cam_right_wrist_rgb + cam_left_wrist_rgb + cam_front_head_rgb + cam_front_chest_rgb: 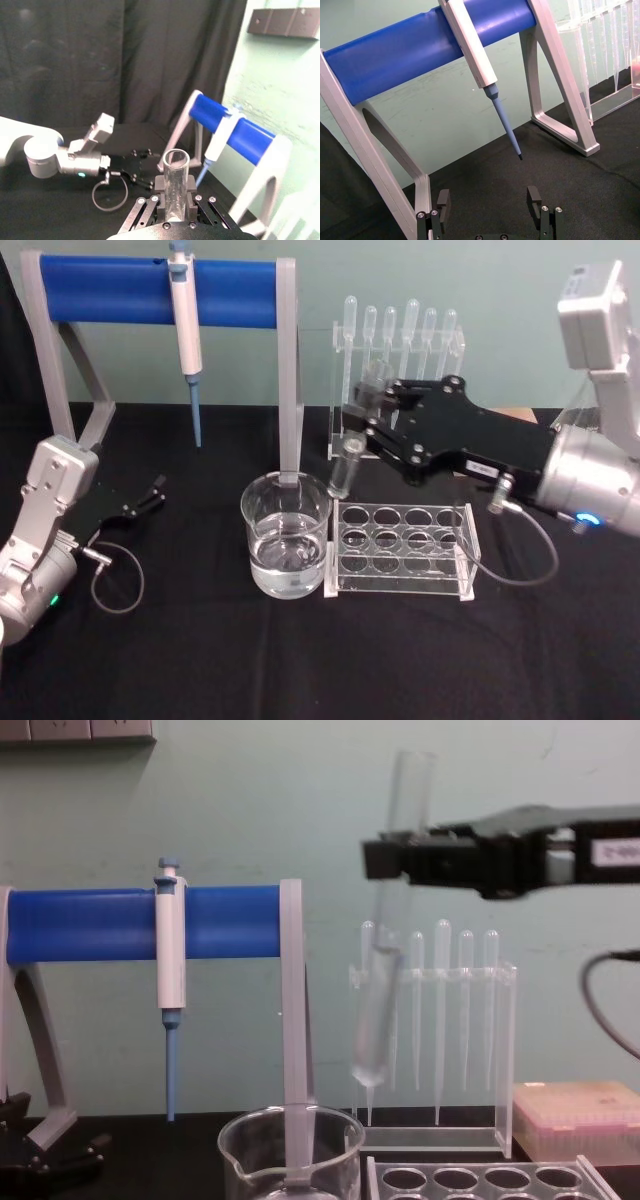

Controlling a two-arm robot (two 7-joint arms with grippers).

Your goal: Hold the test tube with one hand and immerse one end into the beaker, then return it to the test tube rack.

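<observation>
In the head view, the black right gripper (368,422) reached in from the right edge toward the frame's centre, its fingers closed around the clear glass round-bottomed test tube (347,468), which hung tilted just right of and above the wide clear glass beaker (286,536) holding some liquid. A clear rack with round holes (403,550) stood just right of the beaker. The black left gripper (152,490) rested at the left edge, over the black table (300,660).

In the left wrist view, the left gripper (490,202) at the bottom showed its fingers spread wide with nothing between them, facing a white pipettor with blue tip (485,75) hanging from a blue bar.

In the right wrist view, the test tube (175,187) stood at bottom centre, clamped between the right gripper's fingers (159,184).

In the chest view, the right gripper (385,858) at upper right held the tube (388,920) near its open top; the tube leaned, its rounded end above and right of the beaker (290,1155), not touching it.
</observation>
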